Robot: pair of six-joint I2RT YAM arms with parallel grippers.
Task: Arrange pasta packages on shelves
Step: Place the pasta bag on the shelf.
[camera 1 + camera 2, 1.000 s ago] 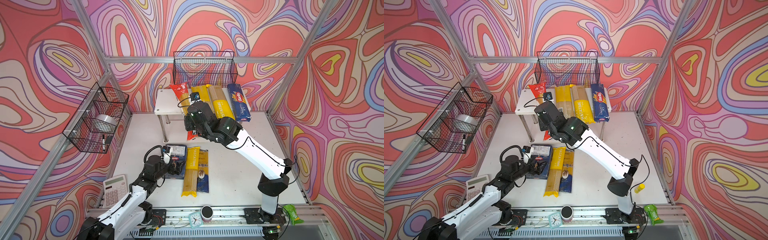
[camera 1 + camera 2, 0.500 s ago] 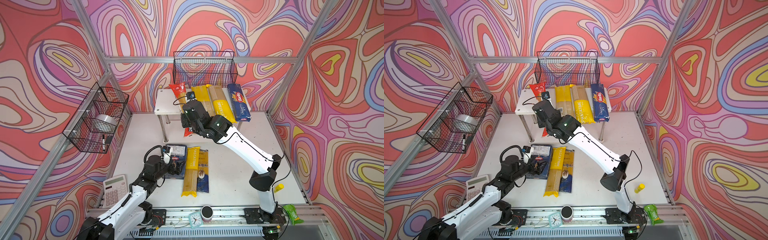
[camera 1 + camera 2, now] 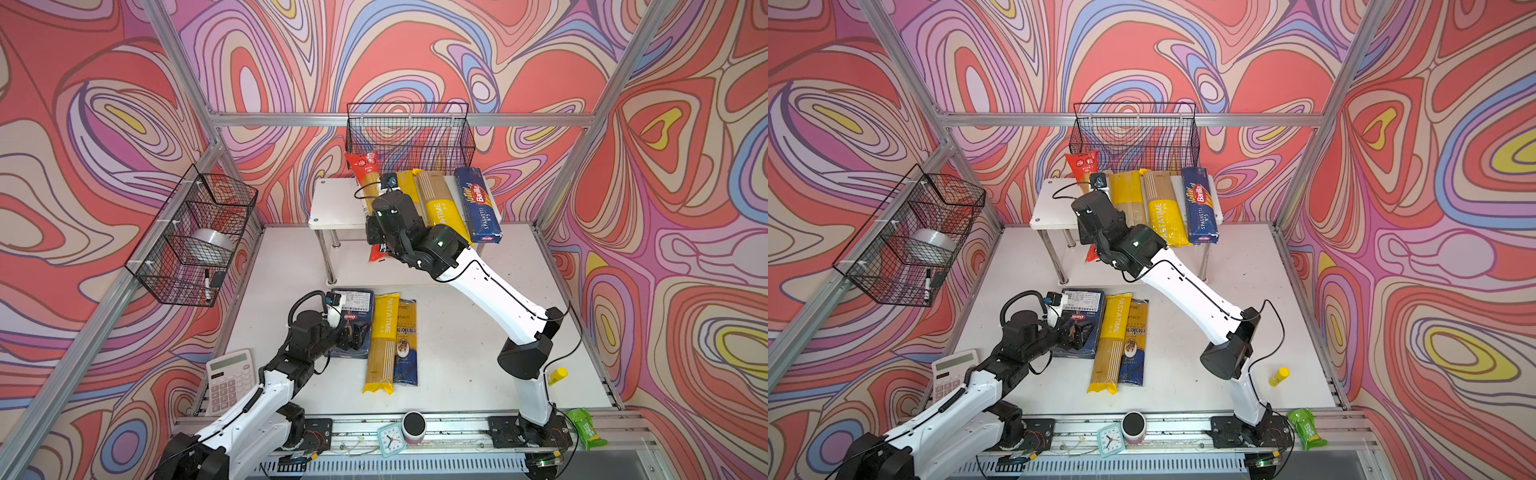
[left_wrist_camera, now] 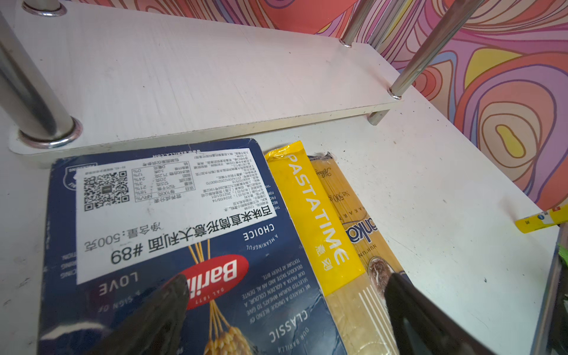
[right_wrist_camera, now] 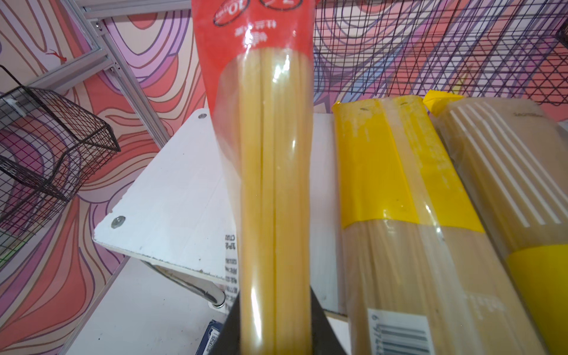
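My right gripper (image 5: 273, 302) is shut on the red bag (image 5: 267, 172), holding its lower part. In both top views the red bag (image 3: 366, 168) (image 3: 1080, 163) slants over the left part of the shelves' top board (image 3: 332, 203). Its upper end is near the back basket and its lower end hangs past the front edge. Two yellow PASTATIME bags (image 3: 440, 203) (image 5: 378, 172) and a slim blue Barilla box (image 3: 478, 203) lie on that board. My left gripper (image 4: 285, 292) is open low over the wide Barilla box (image 4: 172, 233), beside a yellow bag (image 3: 384, 340) and a dark blue bag (image 3: 405, 345). The lower board (image 4: 215, 76) is bare.
A black wire basket (image 3: 409, 133) hangs behind the rack and another (image 3: 195, 241) on the left wall. A calculator (image 3: 230, 384), a clock (image 3: 390, 440), a dark cup (image 3: 413, 426), a green packet (image 3: 584, 428) and a yellow tube (image 3: 557, 374) lie along the table's front and right.
My right arm has drawn a little toward the back left, carrying the red bag further over the top board. The left arm has not moved.
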